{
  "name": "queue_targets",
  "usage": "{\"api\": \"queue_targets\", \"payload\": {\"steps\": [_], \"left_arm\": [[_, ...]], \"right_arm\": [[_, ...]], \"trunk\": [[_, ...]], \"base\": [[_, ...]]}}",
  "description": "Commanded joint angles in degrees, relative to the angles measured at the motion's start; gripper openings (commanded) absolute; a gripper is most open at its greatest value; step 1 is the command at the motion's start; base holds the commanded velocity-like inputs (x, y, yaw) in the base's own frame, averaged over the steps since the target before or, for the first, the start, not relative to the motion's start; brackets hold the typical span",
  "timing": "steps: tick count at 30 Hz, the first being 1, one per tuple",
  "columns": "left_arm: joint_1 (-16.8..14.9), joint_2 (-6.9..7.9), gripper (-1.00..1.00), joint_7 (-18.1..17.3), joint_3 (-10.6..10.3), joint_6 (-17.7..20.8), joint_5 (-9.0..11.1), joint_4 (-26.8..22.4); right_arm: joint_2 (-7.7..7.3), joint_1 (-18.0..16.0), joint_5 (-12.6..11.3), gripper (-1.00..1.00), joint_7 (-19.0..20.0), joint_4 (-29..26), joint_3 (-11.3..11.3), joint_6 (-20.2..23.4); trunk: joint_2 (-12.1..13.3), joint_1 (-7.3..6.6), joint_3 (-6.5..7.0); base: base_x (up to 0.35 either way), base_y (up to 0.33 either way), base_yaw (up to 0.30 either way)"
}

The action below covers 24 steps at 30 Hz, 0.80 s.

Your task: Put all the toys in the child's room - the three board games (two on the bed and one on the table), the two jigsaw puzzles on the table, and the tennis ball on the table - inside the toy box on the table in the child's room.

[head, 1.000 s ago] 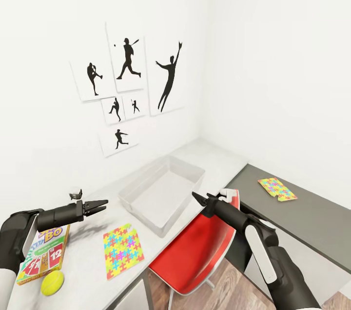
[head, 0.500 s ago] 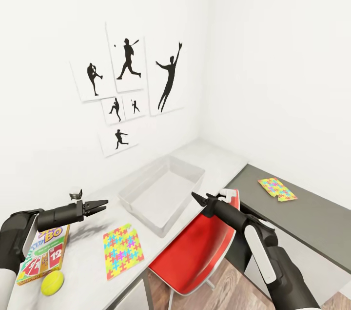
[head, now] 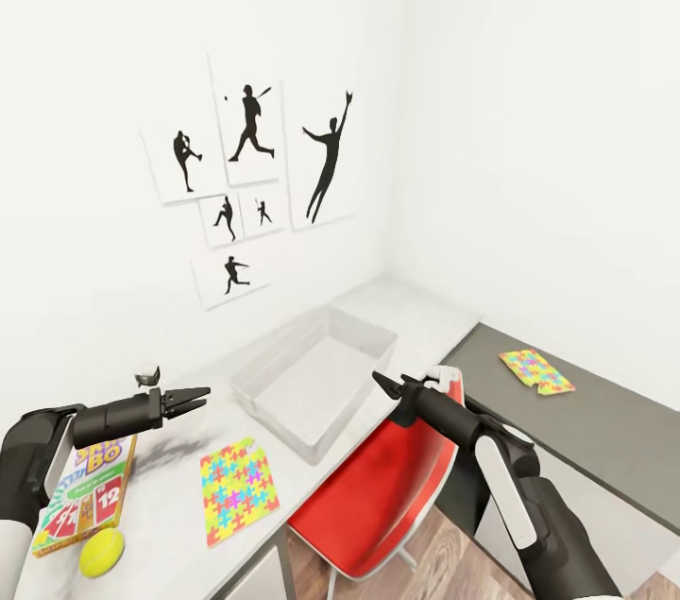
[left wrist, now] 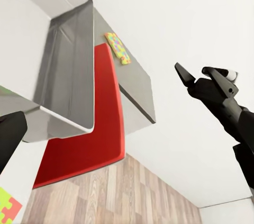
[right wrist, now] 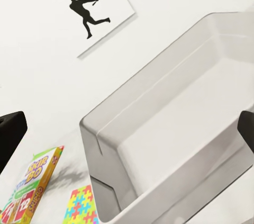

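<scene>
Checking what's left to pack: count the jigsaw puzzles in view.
2. One jigsaw puzzle lies on the pale table in front of the toy box; the other jigsaw puzzle lies on the dark desk section, right. Others may be out of frame.

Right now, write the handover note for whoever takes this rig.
Left gripper: open, empty, above the table.
Right gripper: open, empty, over the red chair.
Toy box: empty.
On the table: SKIP-BO game, tennis ball, near jigsaw puzzle, far jigsaw puzzle.
Done: nothing boxed.
Left: all of these, plus the other two board games.
</scene>
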Motion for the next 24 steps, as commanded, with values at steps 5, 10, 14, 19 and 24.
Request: {"api": "queue_targets", "payload": {"steps": [5,10,14,19,24], "left_arm": [[-0.05,0.00,1.00,-0.20,0.05,0.60,0.00,0.00],[-0.05,0.00,1.00,-0.22,0.06,0.60,0.05,0.00],[-0.05,0.04,1.00,-0.21,0.06,0.60,0.03,0.00],[-0.05,0.03,1.00,-0.22,0.06,0.60,0.03,0.00],[-0.05,-0.02,1.00,-0.21,-0.01,0.60,0.07,0.00]], "right_arm": [[-0.29,-0.05,-0.59,1.00,-0.07,-0.04,0.03,0.38],[-0.32,-0.05,-0.67,1.00,-0.06,-0.04,0.03,0.38],[-0.35,-0.05,-0.69,1.00,-0.06,-0.04,0.03,0.38],[-0.36,-0.05,-0.69,1.00,-0.06,-0.04,0.03,0.38],[-0.37,-0.05,-0.72,1.00,-0.06,-0.04,0.03,0.38]], "trunk": [[-0.13,0.04,0.33],[-0.13,0.04,0.80],[-0.13,0.04,1.17],[-0.13,0.04,1.60],[-0.13,0.04,1.99]], "base": [[0.000,0.000,0.000],[0.000,0.000,-0.009],[0.000,0.000,-0.093],[0.000,0.000,-0.164],[0.000,0.000,-0.197]]}}
